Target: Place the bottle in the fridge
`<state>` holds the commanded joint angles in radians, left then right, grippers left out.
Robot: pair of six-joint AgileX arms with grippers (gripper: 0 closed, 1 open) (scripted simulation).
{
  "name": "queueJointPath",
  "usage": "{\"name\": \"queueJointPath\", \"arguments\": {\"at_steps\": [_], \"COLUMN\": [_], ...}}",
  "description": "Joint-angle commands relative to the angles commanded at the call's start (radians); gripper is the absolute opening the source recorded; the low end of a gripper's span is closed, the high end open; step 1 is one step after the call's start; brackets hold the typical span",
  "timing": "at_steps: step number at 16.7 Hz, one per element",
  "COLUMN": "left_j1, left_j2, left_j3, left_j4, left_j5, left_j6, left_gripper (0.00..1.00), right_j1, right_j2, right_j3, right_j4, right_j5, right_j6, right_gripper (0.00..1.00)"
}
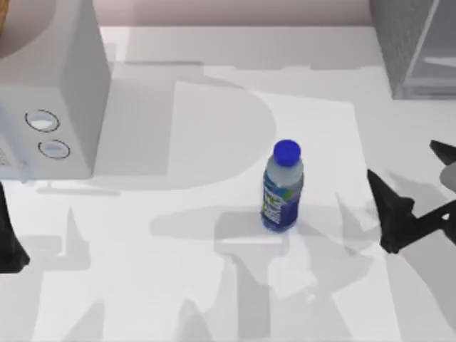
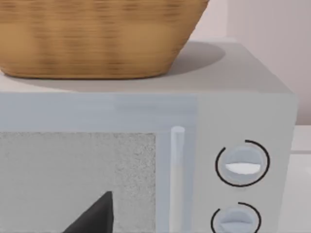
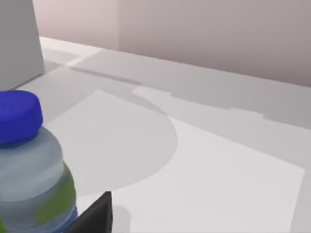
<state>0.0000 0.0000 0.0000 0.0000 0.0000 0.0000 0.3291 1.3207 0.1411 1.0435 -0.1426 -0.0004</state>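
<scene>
The bottle [image 1: 283, 189] stands upright near the middle of the table, clear with a blue cap and a blue-and-green label. My right gripper [image 1: 400, 158] is open to its right, a short gap away, with nothing between its fingers [image 1: 388, 206]. In the right wrist view the bottle [image 3: 29, 165] is close, beside one dark fingertip [image 3: 95, 216]. The fridge [image 1: 417, 43], dark grey and speckled with a pale door panel, sits at the far right corner. My left gripper [image 1: 8, 242] is parked at the left edge.
A light grey box with two round dials [image 1: 50, 92] stands at the far left, and the left wrist camera faces its front [image 2: 233, 165]. A wicker basket [image 2: 97, 39] rests on top of it. The white table [image 1: 178, 271] extends in front of the bottle.
</scene>
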Motion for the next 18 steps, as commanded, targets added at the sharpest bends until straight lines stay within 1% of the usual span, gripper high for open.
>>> {"name": "queueJointPath", "arguments": {"at_steps": [5, 10, 13, 17, 18], "left_j1": [0.000, 0.000, 0.000, 0.000, 0.000], "left_j2": [0.000, 0.000, 0.000, 0.000, 0.000], "left_j3": [0.000, 0.000, 0.000, 0.000, 0.000], "left_j4": [0.000, 0.000, 0.000, 0.000, 0.000], "left_j5": [0.000, 0.000, 0.000, 0.000, 0.000], "left_j6": [0.000, 0.000, 0.000, 0.000, 0.000], "left_gripper": [1.00, 1.00, 1.00, 1.00, 1.00], "right_j1": [0.105, 0.179, 0.198, 0.199, 0.194], "right_j2": [0.459, 0.761, 0.833, 0.838, 0.876], "right_j3": [0.055, 0.111, 0.130, 0.132, 0.129], "right_j4": [0.372, 0.649, 0.724, 0.730, 0.712], "right_j5": [-0.040, -0.070, -0.078, -0.078, -0.077], "right_j6": [-0.011, -0.018, -0.019, -0.019, -0.019], "right_gripper": [1.00, 1.00, 1.00, 1.00, 1.00]}}
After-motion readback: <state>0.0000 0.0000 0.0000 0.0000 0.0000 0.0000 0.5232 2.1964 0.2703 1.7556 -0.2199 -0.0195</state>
